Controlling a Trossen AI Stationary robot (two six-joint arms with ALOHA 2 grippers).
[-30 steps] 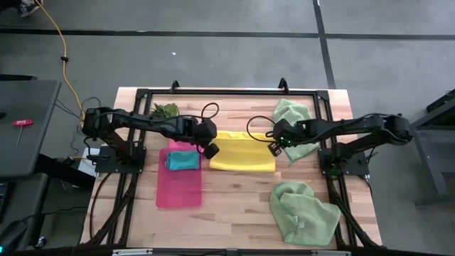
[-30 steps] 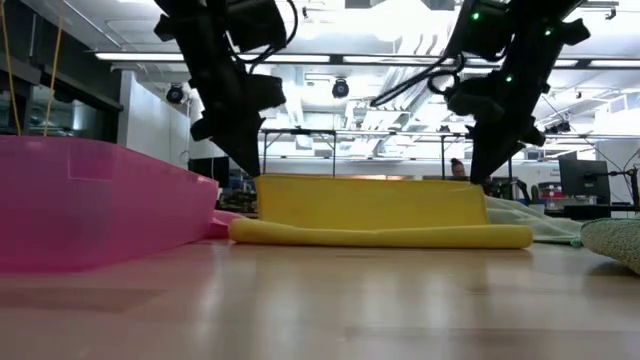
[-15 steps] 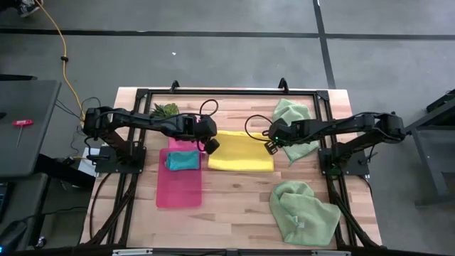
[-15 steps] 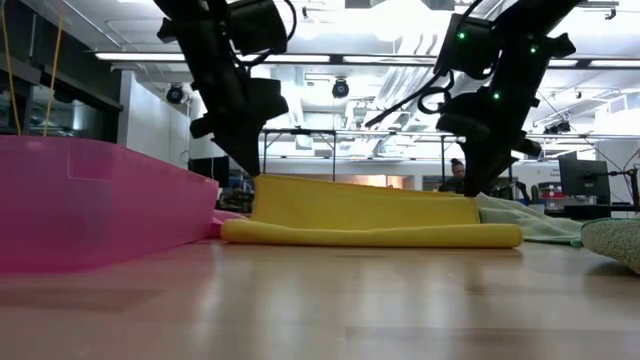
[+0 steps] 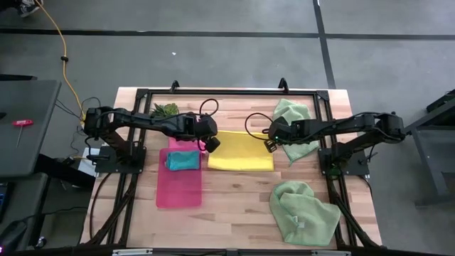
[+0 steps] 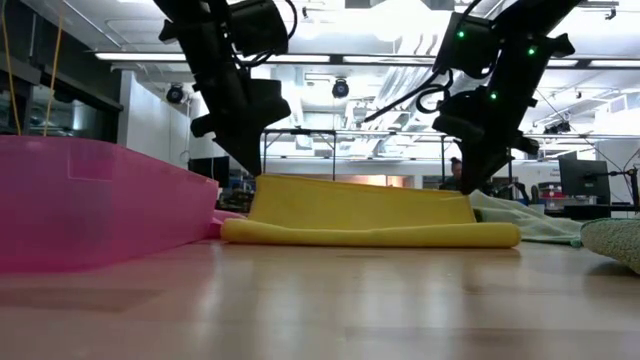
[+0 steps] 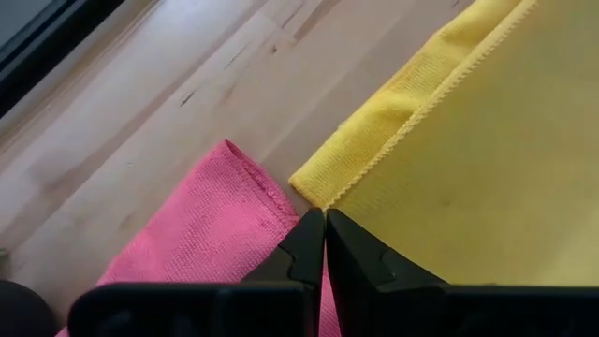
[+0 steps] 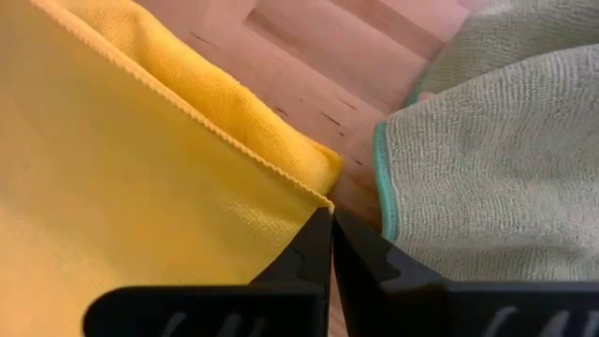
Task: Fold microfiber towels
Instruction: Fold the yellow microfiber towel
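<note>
Now the left gripper [image 5: 210,144] has its fingers pinched tight on the left corner of the yellow towel [image 5: 242,152]. That towel lies in the middle of the table [image 5: 234,206], long from left to right. Across it, the right gripper [image 5: 271,146] pinches the other corner. Both corners are lifted, being folded toward the far edge.
</note>
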